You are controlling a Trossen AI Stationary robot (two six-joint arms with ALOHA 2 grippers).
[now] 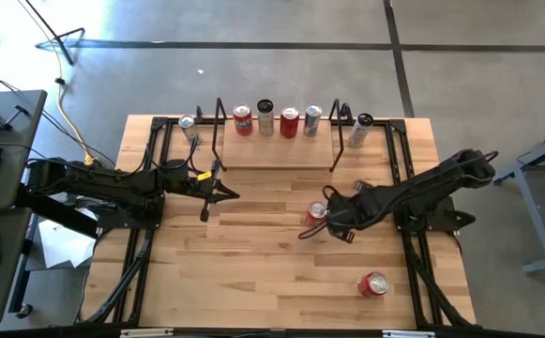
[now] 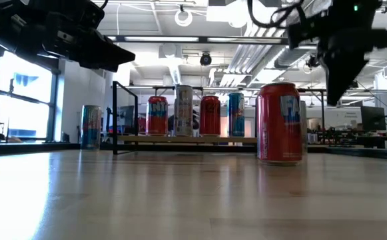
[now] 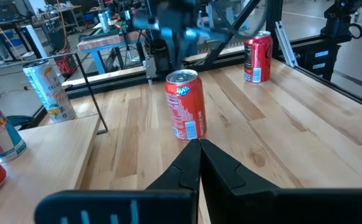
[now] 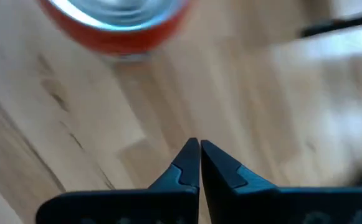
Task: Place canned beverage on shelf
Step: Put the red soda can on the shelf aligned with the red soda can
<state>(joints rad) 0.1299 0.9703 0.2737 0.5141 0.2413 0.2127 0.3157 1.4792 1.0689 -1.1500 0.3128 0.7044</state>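
**Red can upright mid-table, not yet gripped**

The right gripper (image 4: 199,144) is seen with fingers pressed together, hovering just beside the red can (image 1: 316,213), nothing held. The can is judged rigid but thin-walled, smooth and easily tipped; a grip around its mid-body is advised. Farther off, the left gripper (image 3: 199,144) waits, fingers likewise together. Beyond stands the shelf (image 1: 277,150), four cans on it.

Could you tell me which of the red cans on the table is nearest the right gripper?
The mid-table red can, right beside the right gripper; the other red can stands alone nearer the front edge.
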